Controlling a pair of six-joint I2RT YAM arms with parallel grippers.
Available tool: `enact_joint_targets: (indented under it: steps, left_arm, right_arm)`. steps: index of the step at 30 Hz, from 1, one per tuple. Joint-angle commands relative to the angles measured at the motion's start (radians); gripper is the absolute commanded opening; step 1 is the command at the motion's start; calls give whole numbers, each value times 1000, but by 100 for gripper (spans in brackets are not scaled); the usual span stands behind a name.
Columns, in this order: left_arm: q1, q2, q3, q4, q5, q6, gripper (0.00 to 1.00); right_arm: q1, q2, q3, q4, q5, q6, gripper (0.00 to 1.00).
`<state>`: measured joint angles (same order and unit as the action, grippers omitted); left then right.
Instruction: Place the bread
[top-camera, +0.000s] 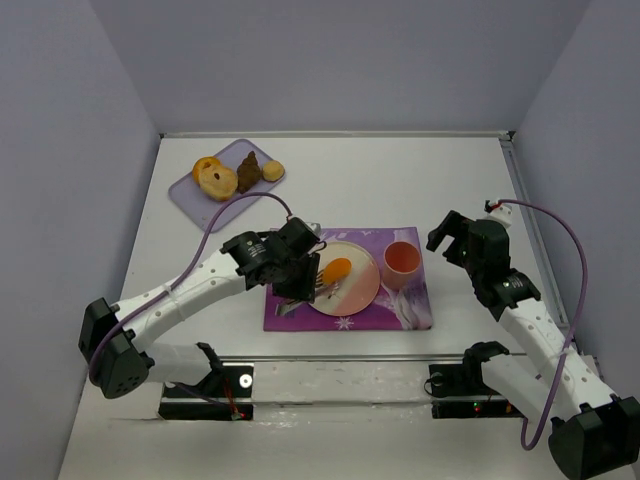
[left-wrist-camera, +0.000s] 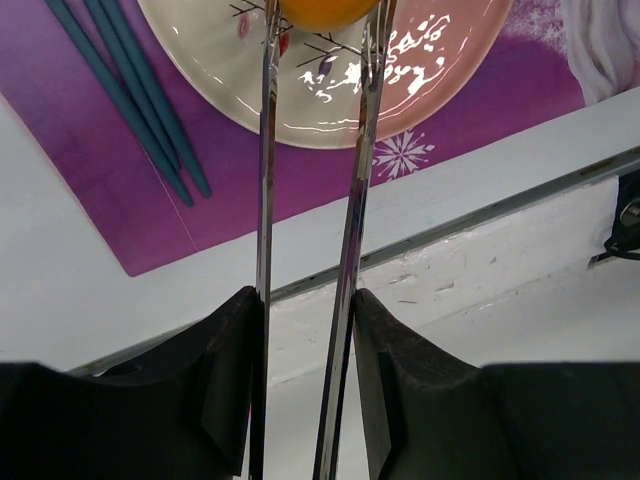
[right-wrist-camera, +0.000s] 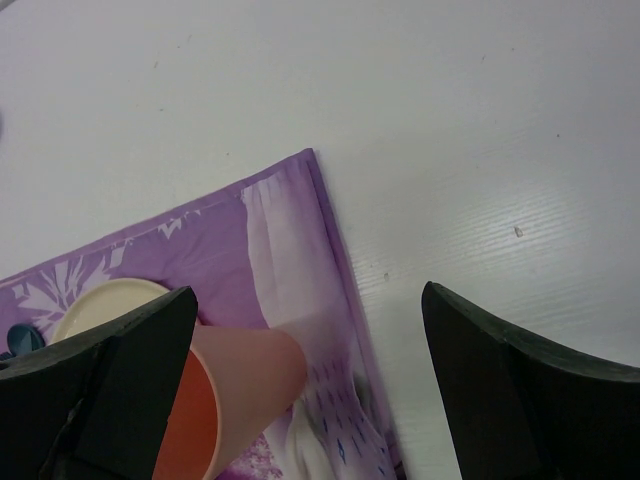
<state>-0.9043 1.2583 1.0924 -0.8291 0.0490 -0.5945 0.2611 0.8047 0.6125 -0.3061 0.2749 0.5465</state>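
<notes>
The bread (top-camera: 338, 269), a small orange-golden oval roll, is over the pale plate (top-camera: 362, 292) on the purple placemat. It sits between the tips of metal tongs (top-camera: 322, 285). My left gripper (top-camera: 298, 272) is shut on those tongs. In the left wrist view the two tong blades (left-wrist-camera: 265, 200) run up from my black fingers (left-wrist-camera: 235, 350) to either side of the bread (left-wrist-camera: 320, 10), with the plate (left-wrist-camera: 330, 100) below. Whether the bread touches the plate I cannot tell. My right gripper (top-camera: 455, 235) hangs open to the right of the mat, holding nothing.
A pink cup (top-camera: 402, 262) stands on the placemat (top-camera: 410, 310) right of the plate, to the left of my right gripper (right-wrist-camera: 310, 310). Teal chopsticks (left-wrist-camera: 130, 100) lie left of the plate. A lilac tray (top-camera: 190, 190) with several pastries sits at the back left.
</notes>
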Motion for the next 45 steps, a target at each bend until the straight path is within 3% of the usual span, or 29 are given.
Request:
enact_joint_targets:
  steps: [1,9,23,29,31,36,41,45]
  left_arm:
    - [-10,3,50,-19,18,-5,49]
    - [-22,-3,75,-22,40,-4,59]
    - [-22,-46,144,-122,-32,-41,62]
    - [-22,-68,233,-220,-184,-103,55]
    - [-21,-82,259,-243,-237,-146,48]
    - [-22,-83,334,-294,-299,-180,44]
    - [19,-97,285,-304,-552,-402,44]
    - [149,-152,117,-300,-695,-652,43]
  right_arm:
    - [-2,-19,15,38,1,1,100]
    - [-2,-13,15,39,1,6,100]
    - [-2,-33,12,38,-3,10,100]
    - [-2,-32,13,38,-8,10,100]
    - [-2,-30,15,39,-6,10,100]
    - [-2,-30,15,38,-8,7,100]
    - [-2,-42,13,38,-9,1,100]
    - [-2,-58,9,38,-9,1,100]
